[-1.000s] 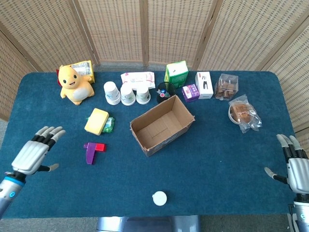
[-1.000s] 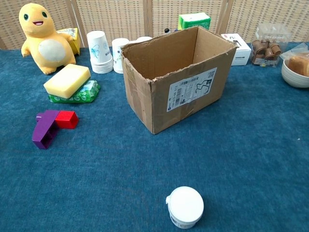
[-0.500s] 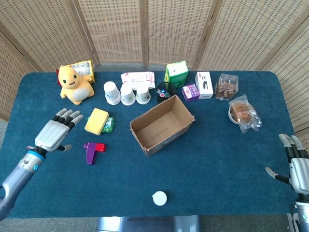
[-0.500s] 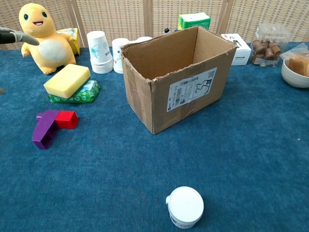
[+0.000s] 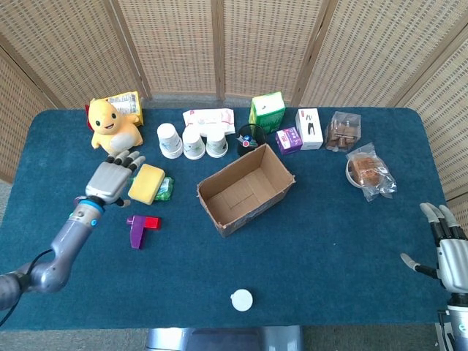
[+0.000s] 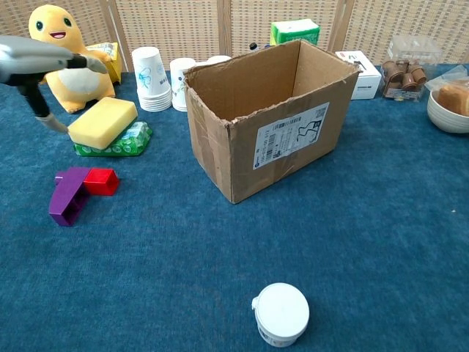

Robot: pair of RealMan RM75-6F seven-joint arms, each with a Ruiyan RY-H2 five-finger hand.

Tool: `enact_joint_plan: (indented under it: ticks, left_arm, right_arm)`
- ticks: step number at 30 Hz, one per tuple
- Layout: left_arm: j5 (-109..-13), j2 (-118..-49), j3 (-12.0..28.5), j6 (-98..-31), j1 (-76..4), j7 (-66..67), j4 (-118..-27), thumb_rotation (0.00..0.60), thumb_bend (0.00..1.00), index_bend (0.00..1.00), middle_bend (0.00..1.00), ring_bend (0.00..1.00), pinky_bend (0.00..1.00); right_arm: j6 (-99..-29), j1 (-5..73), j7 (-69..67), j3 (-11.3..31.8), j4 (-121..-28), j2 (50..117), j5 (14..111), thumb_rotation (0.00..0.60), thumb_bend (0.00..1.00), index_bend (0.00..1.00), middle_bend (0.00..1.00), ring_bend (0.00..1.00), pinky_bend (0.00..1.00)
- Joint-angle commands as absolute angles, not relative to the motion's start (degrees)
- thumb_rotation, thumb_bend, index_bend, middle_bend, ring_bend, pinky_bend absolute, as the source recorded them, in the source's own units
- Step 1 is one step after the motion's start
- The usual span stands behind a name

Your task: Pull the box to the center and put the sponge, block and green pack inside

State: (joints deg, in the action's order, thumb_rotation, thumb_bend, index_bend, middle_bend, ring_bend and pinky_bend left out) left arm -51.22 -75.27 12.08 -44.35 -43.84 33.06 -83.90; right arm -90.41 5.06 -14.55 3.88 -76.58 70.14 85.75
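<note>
Surface: a dark blue cloth surface (image 5: pixel 329 241) is carrying everything.
White tub: a small round white tub (image 5: pixel 241 300) is sitting at the near edge, alone.
Right hand: the right hand (image 5: pixel 446 252) is hanging by the near right corner, its fingers spread apart and holding nothing.
Block: the purple and red block (image 5: pixel 139 229) is lying on the left side, just in front of the sponge.
Box: the brown box (image 5: pixel 245 189) is standing open in the middle, turned at an angle, with nothing inside.
Left hand: the left hand (image 5: pixel 111 178) is hovering just beside the sponge, fingers (image 5: pixel 131 159) stretched out and holding nothing.
Sponge: the yellow sponge (image 5: pixel 146 183) is lying on top of the green pack (image 5: pixel 164 189), left of the box.
Far row: a yellow toy (image 5: pixel 111 128), paper cups (image 5: pixel 193 141), a green carton (image 5: pixel 267 111), small boxes and snack bags are lining the back.
Room: woven screens (image 5: pixel 241 44) are standing behind the surface.
</note>
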Motion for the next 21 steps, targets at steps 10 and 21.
enact_joint_plan:
  ticks: [10, 21]
  left_arm:
    - [-41.04, -81.46, 8.29, -44.44, -49.99, 39.64, -79.64, 0.6, 0.1, 0.0, 0.0, 0.0, 0.03]
    - [-40.1, -85.31, 6.47, -48.87, -51.65, 41.83, -76.19, 0.6, 0.14, 0.27, 0.38, 0.31, 0.59]
  right_arm:
    - [-89.51, 4.78, -17.09, 4.59, -75.99, 70.01, 85.5, 0.6, 0.0, 0.07, 0.0, 0.0, 0.23]
    - [-89.42, 4.44, -18.99, 4.93, -75.65, 69.86, 85.8, 0.6, 0.0, 0.07, 0.0, 0.0, 0.23]
